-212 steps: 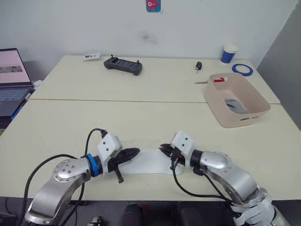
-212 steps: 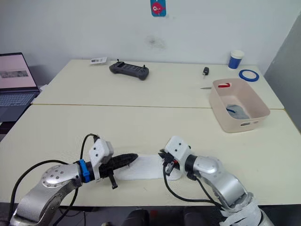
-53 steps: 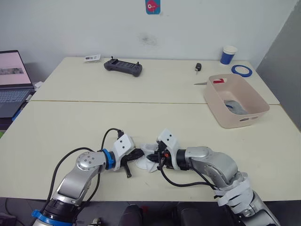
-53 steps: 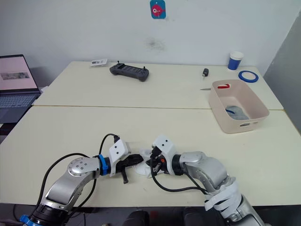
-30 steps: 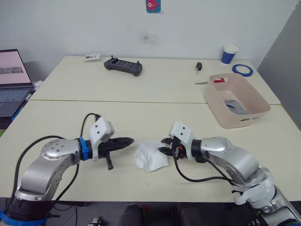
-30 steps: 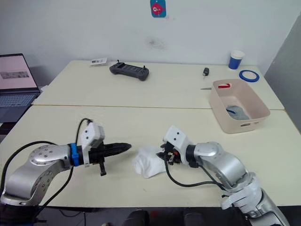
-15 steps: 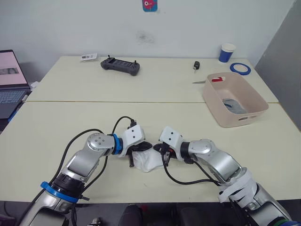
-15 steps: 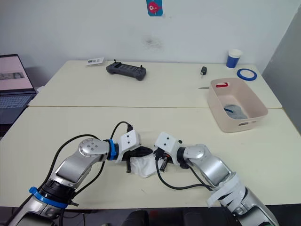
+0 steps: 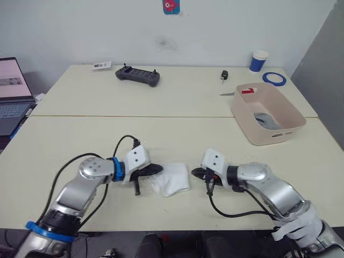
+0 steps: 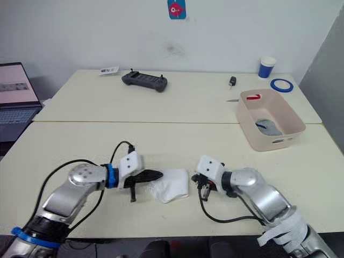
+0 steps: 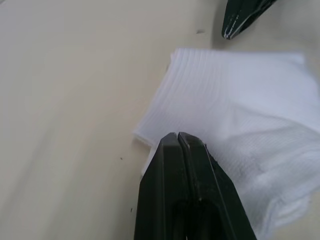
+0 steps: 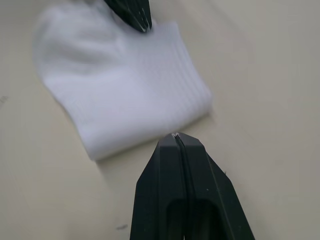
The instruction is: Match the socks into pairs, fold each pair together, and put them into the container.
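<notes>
A folded white bundle of socks (image 9: pixel 171 179) lies on the near table (image 9: pixel 64 145), well short of the pink bin (image 9: pixel 267 114), which stands far off toward the robot's right, and everything here is best placed from that bundle. The left gripper (image 9: pixel 156 169) has its two black fingers pressed together with nothing between them, the tip resting at the bundle's left edge, apparently pinning the fold so it does not spring open. The right gripper (image 9: pixel 196 173) is likewise closed and empty, its tip just beside the bundle's right edge but apart from it, judging from the right wrist view, where a strip of bare table shows between fingertip and cloth. The bundle reads as one white pair folded together, though I cannot count the layers. The bin already holds grey cloth with a touch of blue (image 9: pixel 265 119), probably the grey pair; how many socks lie in it I cannot tell. I count one bin, one white bundle and two grippers. Beyond the bundle, on the far table, are one black controller (image 9: pixel 137 76), one blue-and-white cup (image 9: pixel 259 60), one roll of blue tape (image 9: pixel 274 78) and one small dark key-like item (image 9: pixel 223 75); a laptop (image 9: pixel 12 88) sits far to the bundle's left.
</notes>
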Action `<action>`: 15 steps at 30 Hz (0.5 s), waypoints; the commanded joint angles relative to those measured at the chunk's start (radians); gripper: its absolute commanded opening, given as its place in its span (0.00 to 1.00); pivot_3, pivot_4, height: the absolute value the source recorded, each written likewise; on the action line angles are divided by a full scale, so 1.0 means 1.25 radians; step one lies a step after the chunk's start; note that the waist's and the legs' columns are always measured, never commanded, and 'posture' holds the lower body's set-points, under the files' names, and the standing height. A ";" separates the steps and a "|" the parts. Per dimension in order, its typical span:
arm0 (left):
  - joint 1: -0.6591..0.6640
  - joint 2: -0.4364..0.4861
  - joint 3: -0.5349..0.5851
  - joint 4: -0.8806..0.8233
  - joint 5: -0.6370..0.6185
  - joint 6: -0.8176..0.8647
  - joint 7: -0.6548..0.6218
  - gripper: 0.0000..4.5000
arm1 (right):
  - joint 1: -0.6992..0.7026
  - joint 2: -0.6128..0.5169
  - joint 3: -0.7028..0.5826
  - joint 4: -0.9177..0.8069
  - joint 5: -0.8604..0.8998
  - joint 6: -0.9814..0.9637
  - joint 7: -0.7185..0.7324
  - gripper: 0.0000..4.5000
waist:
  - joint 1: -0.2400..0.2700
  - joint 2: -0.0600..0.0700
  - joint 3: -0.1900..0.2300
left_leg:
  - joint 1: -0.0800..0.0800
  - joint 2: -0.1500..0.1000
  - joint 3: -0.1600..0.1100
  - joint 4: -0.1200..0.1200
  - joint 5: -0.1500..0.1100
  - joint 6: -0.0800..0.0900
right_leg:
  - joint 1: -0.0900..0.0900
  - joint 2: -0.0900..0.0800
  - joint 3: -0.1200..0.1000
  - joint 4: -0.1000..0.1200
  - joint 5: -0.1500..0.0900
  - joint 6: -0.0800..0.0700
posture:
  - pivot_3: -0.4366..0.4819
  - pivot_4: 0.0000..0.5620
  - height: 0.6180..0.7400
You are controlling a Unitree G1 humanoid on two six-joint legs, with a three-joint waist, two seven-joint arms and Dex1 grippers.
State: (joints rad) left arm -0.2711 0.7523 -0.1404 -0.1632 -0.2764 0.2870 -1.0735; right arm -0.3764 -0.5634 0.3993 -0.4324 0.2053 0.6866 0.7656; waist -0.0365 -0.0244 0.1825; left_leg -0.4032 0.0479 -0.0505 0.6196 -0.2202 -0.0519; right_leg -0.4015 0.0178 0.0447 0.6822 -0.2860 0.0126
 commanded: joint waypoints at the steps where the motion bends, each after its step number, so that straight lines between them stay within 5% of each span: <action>1: -0.017 0.031 0.002 -0.112 -0.058 0.044 -0.060 0.00 | -0.026 0.022 -0.008 -0.049 0.034 -0.007 0.024 0.00 | 0.001 0.000 0.000 | 0.000 0.000 0.000 0.000 0.000 0.000 | 0.000 0.000 0.000 0.000 0.000 0.000 | 0.48 0.27 1.00; 9: -0.011 0.017 -0.078 -0.035 0.044 -0.007 -0.057 0.00 | -0.045 0.085 0.107 0.046 -0.037 -0.036 0.020 0.00 | 0.002 0.000 0.000 | -0.001 0.000 0.000 0.000 0.000 0.000 | -0.001 0.000 0.000 0.000 0.000 0.000 | 0.48 0.27 1.00; 15: 0.033 0.043 -0.077 0.038 0.096 -0.052 -0.058 0.00 | -0.015 0.022 0.111 0.047 -0.071 -0.044 0.044 0.00 | 0.003 0.000 0.000 | -0.001 0.000 0.000 0.001 0.000 0.000 | -0.001 0.000 0.000 0.000 0.000 0.000 | 0.48 0.27 1.00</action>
State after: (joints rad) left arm -0.2475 0.7853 -0.2344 -0.1393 -0.1883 0.2288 -1.1460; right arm -0.4054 -0.5214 0.5575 -0.3487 0.1259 0.6415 0.8074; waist -0.0323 -0.0243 0.1822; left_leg -0.4048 0.0475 -0.0501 0.6204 -0.2202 -0.0518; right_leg -0.4030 0.0176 0.0451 0.6820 -0.2860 0.0125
